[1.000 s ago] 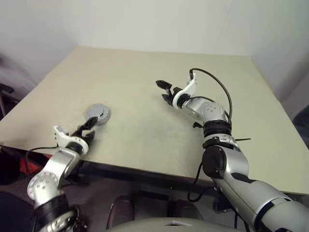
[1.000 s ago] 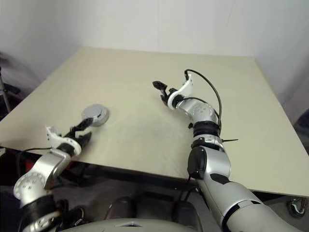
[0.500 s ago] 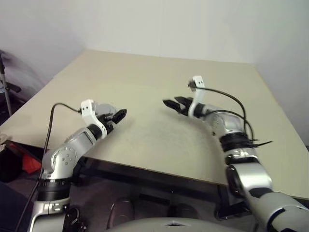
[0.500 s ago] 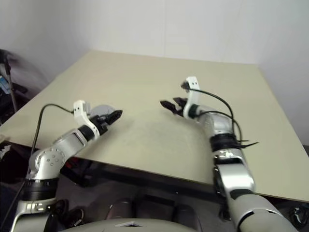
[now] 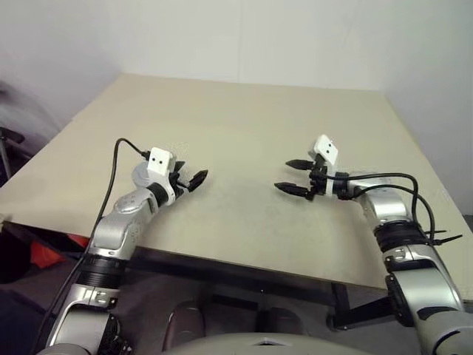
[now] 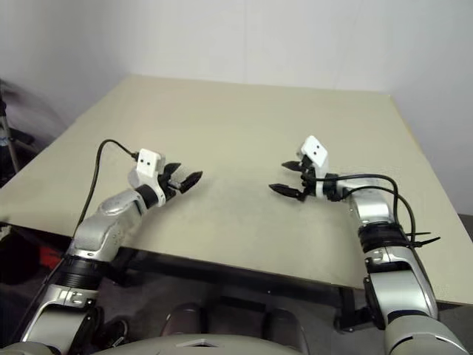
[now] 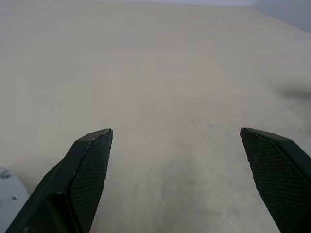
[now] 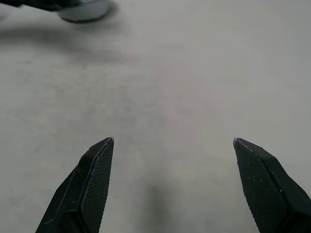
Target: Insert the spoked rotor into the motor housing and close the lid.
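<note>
Table: a pale beige table [image 5: 244, 103] is filling the middle of the head views, and both arms are reaching over its near half.
Left gripper: the left gripper [image 5: 194, 173] is hovering at about 8 o'clock from the table's middle and is pointing toward 3 o'clock.
Left fingers: its two black fingers [image 7: 90, 165] are standing wide apart and are holding nothing, with bare table top showing between them.
Right gripper: the right gripper [image 5: 284, 175] is hovering at about 4 o'clock from the table's middle and is pointing toward 9 o'clock, facing the left one across a stretch of bare table.
Right fingers: its fingers [image 8: 95, 174] are also standing spread, one above the other in the head views, and are gripping nothing.
Motor housing: the motor housing [image 8: 85, 10] is showing as a pale grey round body sitting on the table, just beside the left gripper's dark fingers and well apart from the right gripper. Whether it is lying closed I cannot tell.
Wrist cameras: a white camera block [image 5: 160, 159] is riding on the left wrist and another [image 5: 324, 148] on the right.
Cables: a black cable [image 5: 117, 151] is looping off the left wrist, and a second cable [image 5: 395, 177] is running along the right forearm.
</note>
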`<control>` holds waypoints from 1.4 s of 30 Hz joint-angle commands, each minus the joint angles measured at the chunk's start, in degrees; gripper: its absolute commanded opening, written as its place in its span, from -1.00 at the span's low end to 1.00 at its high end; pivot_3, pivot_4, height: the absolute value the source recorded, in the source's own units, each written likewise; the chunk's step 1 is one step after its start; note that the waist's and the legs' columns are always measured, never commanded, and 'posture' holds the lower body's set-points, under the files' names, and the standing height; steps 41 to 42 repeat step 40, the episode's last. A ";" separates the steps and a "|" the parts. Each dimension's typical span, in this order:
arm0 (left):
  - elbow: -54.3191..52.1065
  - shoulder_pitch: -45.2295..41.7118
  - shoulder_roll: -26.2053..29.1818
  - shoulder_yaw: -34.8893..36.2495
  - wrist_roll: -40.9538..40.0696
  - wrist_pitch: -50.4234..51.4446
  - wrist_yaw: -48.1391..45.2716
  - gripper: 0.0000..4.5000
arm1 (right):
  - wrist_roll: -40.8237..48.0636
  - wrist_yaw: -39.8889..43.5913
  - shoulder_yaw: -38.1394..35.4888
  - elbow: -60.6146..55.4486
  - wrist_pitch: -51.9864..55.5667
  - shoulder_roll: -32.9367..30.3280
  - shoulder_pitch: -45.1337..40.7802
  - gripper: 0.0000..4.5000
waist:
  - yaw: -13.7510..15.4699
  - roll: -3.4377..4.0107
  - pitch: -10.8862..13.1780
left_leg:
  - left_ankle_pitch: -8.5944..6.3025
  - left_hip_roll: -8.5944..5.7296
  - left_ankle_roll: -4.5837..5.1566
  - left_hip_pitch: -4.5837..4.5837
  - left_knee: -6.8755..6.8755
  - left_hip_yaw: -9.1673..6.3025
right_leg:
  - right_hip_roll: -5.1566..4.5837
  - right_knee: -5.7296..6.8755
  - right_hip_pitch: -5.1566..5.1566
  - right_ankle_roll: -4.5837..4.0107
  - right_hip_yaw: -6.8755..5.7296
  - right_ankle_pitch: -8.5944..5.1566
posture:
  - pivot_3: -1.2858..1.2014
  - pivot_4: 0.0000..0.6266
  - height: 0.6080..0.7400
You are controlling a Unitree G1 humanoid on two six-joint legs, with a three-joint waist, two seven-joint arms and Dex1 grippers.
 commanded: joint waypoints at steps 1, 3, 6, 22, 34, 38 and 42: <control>-1.60 -0.99 -0.61 2.03 0.23 -0.86 -1.04 0.98 | 2.86 0.89 -2.22 -3.49 3.32 0.37 -0.16 0.97 | 0.08 0.00 0.00 | 0.00 -0.01 0.01 0.00 0.04 -0.02 | -0.01 0.01 0.04 0.00 0.00 0.00 | 0.03 -1.00 1.00; -1.85 -0.95 -0.95 2.49 -0.01 -0.10 -1.49 0.98 | 2.82 0.13 -2.92 -3.40 3.48 0.55 -0.45 0.97 | 0.08 0.00 0.00 | 0.01 -0.01 0.03 -0.02 0.15 -0.02 | -0.02 0.01 0.05 -0.06 0.00 0.08 | 0.03 -1.00 1.00; -2.23 -0.87 -0.89 2.62 0.00 0.90 -2.48 0.98 | 2.37 0.12 -3.01 -3.13 3.88 0.51 -0.79 0.97 | 0.09 0.00 0.00 | 0.01 0.00 0.03 0.01 0.20 -0.04 | -0.02 0.03 0.11 -0.08 0.00 0.11 | 0.03 -1.00 1.00; -3.50 0.22 -3.58 3.74 1.19 1.66 -1.87 0.98 | 0.81 -5.66 -5.55 -0.84 3.45 2.42 -2.46 0.97 | 0.08 0.01 0.00 | 0.01 0.04 0.04 -0.03 0.20 -0.04 | -0.01 0.02 0.07 -0.11 -0.04 0.13 | 0.03 -1.00 1.00; -4.59 0.73 -3.49 4.61 1.60 2.33 -1.80 0.98 | 0.26 -8.92 -6.11 1.52 0.79 4.06 -4.13 0.97 | 0.00 0.01 0.00 | 0.00 0.05 0.04 -0.02 0.20 -0.04 | 0.00 0.02 0.07 -0.11 -0.05 0.13 | 0.03 -1.00 1.00; -4.34 0.74 -4.57 4.23 2.05 1.86 -1.50 0.98 | -0.10 -9.98 -6.38 2.61 -0.19 4.00 -4.62 0.97 | 0.00 0.01 0.00 | 0.00 0.06 0.04 -0.03 0.19 -0.04 | 0.00 0.02 0.07 -0.11 -0.05 0.13 | 0.03 -1.00 1.00; -4.16 0.75 -4.92 3.95 2.68 1.50 -1.42 0.98 | -0.19 -10.90 -6.66 3.39 -0.47 4.16 -4.91 0.97 | -0.01 0.01 0.00 | 0.00 0.06 0.04 -0.03 0.19 -0.04 | 0.00 0.01 0.06 -0.12 -0.05 0.13 | 0.03 -1.00 1.00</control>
